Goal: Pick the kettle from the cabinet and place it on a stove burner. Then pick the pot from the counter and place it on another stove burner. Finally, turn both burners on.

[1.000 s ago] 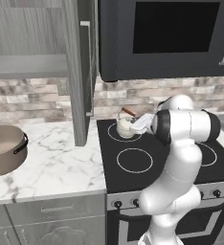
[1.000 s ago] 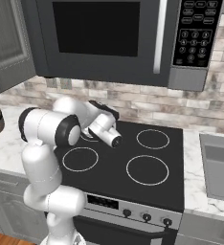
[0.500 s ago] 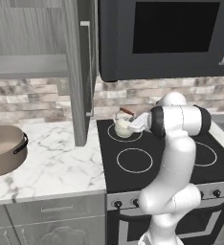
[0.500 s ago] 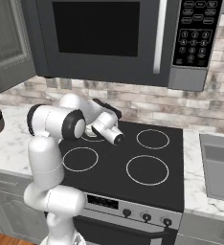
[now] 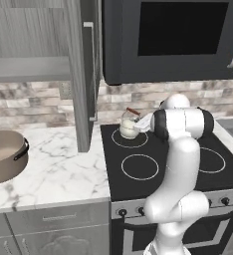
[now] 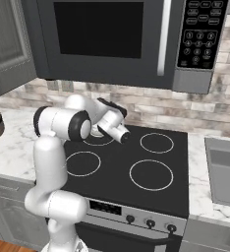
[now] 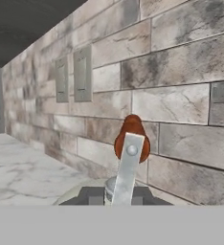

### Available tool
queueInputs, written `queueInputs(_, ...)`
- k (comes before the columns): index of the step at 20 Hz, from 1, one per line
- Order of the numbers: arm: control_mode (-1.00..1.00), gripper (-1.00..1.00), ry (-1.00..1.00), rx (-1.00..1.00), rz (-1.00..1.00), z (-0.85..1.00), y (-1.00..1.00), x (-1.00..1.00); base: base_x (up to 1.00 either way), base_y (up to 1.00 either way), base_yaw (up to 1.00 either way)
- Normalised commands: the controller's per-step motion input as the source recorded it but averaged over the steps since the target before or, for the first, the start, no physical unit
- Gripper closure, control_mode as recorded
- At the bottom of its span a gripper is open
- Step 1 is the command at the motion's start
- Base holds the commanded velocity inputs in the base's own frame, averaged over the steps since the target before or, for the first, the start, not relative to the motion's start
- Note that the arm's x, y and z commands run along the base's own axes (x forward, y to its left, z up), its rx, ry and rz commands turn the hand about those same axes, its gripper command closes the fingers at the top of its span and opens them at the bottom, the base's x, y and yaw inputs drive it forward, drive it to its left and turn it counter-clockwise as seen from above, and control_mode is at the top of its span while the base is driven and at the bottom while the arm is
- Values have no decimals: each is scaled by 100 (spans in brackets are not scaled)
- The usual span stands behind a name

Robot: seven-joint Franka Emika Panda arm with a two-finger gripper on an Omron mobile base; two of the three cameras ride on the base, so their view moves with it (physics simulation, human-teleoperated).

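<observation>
Kettle (image 5: 129,128) on rear-left burner (image 5: 130,138), handle between jaws; can't tell if gripped.

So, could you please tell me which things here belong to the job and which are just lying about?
Job:
- kettle on rear-left burner
- pot on counter
- cabinet
- gripper

Lying about:
- microwave
- wall outlets
- sink

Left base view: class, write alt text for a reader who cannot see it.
A white robot arm reaches over a black cooktop, its gripper at a small cream kettle standing on the back left burner. A brown pot sits on the marble counter left of the cooktop.
</observation>
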Motion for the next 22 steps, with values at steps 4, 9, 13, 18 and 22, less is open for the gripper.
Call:
queueInputs(4,-100,100,0,0,0,-10,0,-2,0,0,0)
queueInputs(9,-100,-100,0,-2,0,-9,3,-9,0,0,0)
queueInputs(13,-100,-100,0,-1,0,-3,10,-5,0,0,0)
queueInputs(18,-100,-100,-1,0,0,-2,3,-2,0,0,0)
queueInputs(22,-100,-100,-2,0,3,0,0,-12,0,0,0)
